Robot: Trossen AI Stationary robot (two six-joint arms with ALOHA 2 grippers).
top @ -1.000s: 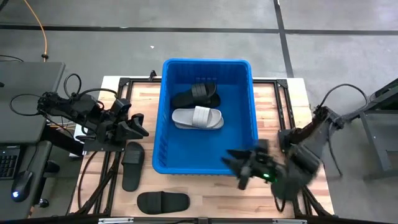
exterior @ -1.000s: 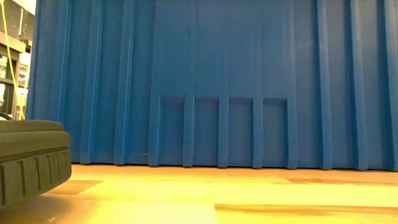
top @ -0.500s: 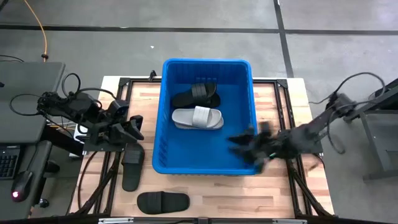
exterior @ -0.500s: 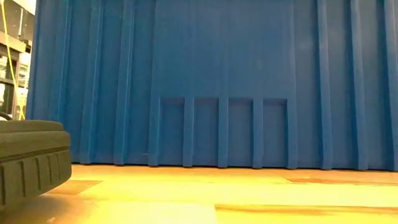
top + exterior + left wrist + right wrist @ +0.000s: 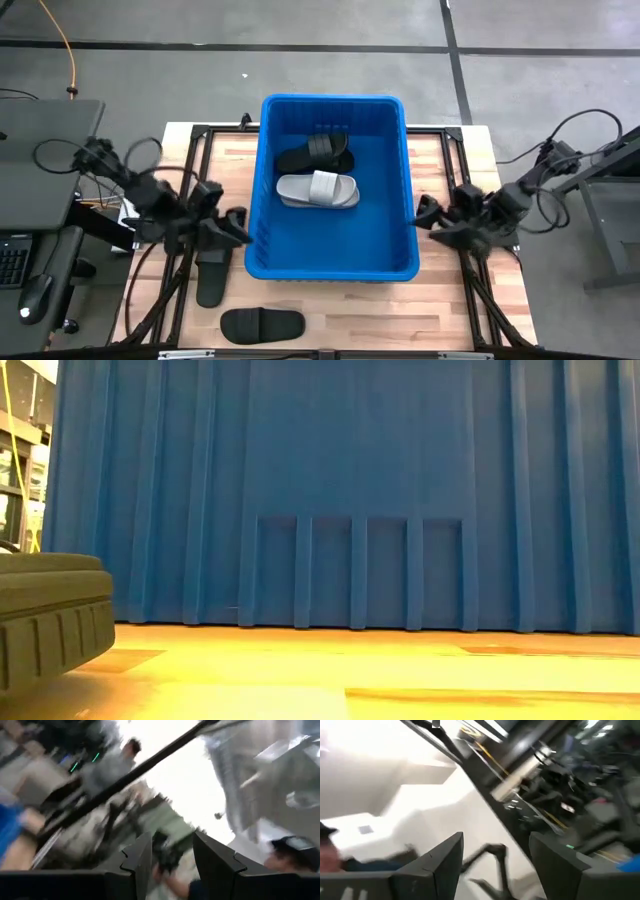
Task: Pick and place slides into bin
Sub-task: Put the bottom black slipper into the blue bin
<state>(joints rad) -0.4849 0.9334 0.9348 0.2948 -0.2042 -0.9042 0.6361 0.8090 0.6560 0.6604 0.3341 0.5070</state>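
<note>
hovering over the bench's left edge, the left gripper [image 5: 232, 225] is seen with fingers apart and empty, above a black slide [image 5: 212, 268] lying lengthwise toward the near edge. the strap should be approached squarely, it is judged. the right gripper [image 5: 425, 220], fingers apart, is held at the right edge. four slides lie crosswise in the bin [image 5: 333, 270], mid-bench; another black slide [image 5: 262, 324] lies crosswise along the near edge.

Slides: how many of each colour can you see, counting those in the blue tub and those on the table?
Black slides: 4, two in the bin at, two on the table at and.
Light grey slides: 2, in the bin at.
Total: 6.
</note>
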